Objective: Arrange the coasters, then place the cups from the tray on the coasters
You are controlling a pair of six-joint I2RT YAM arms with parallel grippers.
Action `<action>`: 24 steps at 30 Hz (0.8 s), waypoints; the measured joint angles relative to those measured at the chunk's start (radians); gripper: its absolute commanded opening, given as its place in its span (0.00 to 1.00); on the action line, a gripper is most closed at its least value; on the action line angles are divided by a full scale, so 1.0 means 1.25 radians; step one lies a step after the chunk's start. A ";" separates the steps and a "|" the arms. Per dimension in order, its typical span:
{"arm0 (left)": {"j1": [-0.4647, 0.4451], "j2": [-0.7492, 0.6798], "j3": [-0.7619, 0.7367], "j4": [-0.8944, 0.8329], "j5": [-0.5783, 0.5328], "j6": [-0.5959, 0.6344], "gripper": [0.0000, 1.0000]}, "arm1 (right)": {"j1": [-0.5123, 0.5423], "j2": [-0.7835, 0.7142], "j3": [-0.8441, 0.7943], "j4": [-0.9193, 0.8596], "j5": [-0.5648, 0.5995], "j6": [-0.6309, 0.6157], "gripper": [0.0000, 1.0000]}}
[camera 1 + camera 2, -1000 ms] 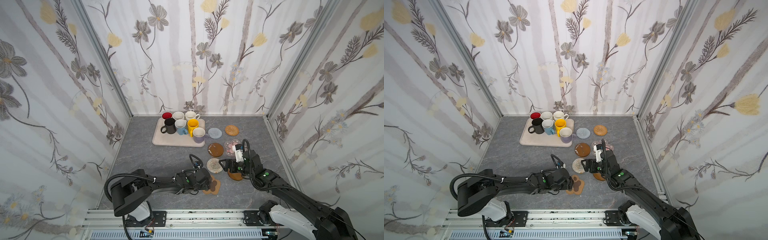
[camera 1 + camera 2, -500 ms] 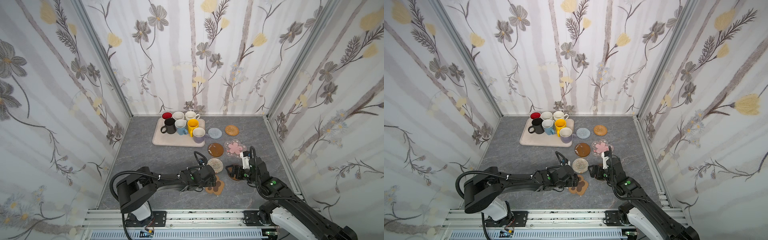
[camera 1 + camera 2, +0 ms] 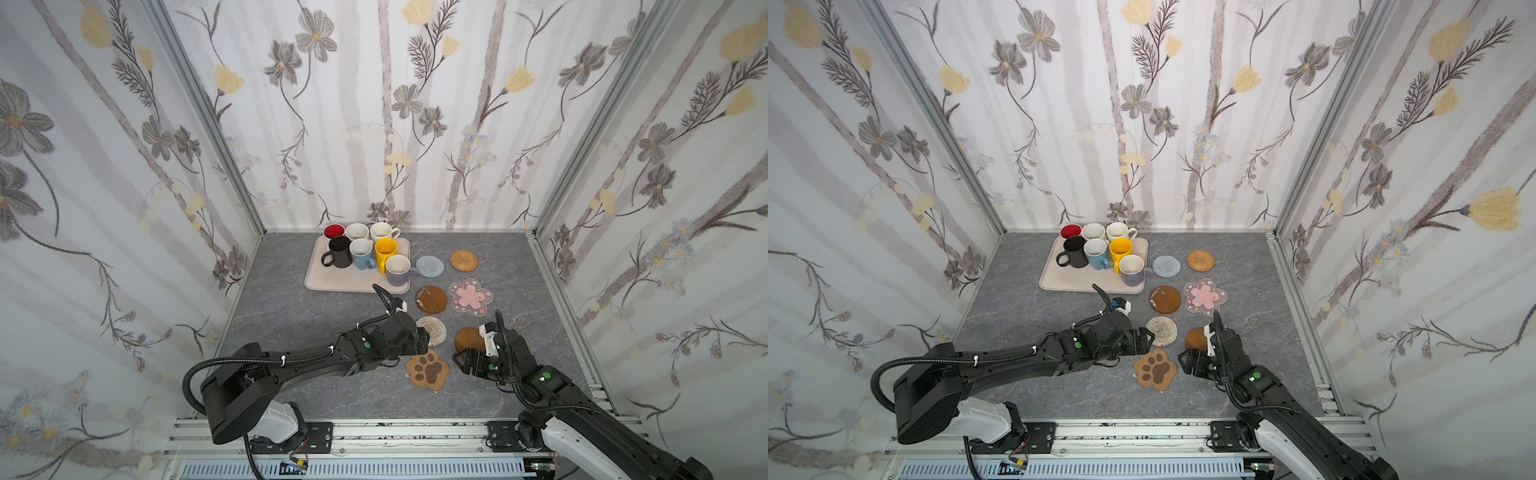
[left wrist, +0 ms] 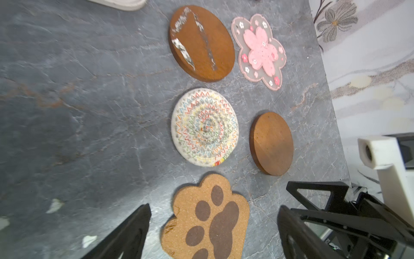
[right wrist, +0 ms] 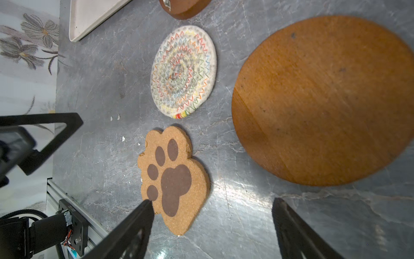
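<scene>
Left gripper point(image 4: 214, 208) hangs low over the grey stone-look tabletop point(image 3: 291, 316) with its jaws spread wide and nothing between them. The cork coaster cut as a brown paw print point(image 4: 206, 222) lies flat directly under the gap, and the wrist view shows it clear of both jaws. Right gripper point(image 5: 211, 200) is likewise spread and empty. The plain amber-brown wooden disc point(image 5: 322, 101) sits just beyond its fingertips, and the paw print is just beside one finger.

All seven coasters lie flat in paired rows beside the large beige tray point(image 3: 332, 284), none overlapping. At the back are the pale blue crochet round point(image 3: 429, 265) and the woven rattan round point(image 3: 464, 260). Next come the scuffed amber-brown disc point(image 3: 431, 298) and the clear mat with a pink flower point(image 3: 471, 296). Then come the whitish spiral rope mat point(image 3: 432, 330) and the plain disc, with the paw print alone at the front. The gaps between them look meant to give each mug and its handle room, so the arranging step seems about done.

Every cup stands on the tray, well behind both grippers:
- the black mug point(image 3: 340, 251)
- the light blue mug point(image 3: 360, 253)
- the yellow mug point(image 3: 385, 249)
- the white mug with a red interior point(image 3: 334, 230)
- two white mugs point(image 3: 357, 230) point(image 3: 382, 230)
- the lavender mug point(image 3: 398, 270), at the tray's edge nearest the coasters, just beside the crochet round

The lavender mug is probably the easiest first pick
</scene>
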 measured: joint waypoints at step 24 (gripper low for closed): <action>0.092 -0.212 -0.173 -0.006 -0.005 0.038 1.00 | -0.034 0.127 -0.011 0.101 0.047 0.047 0.86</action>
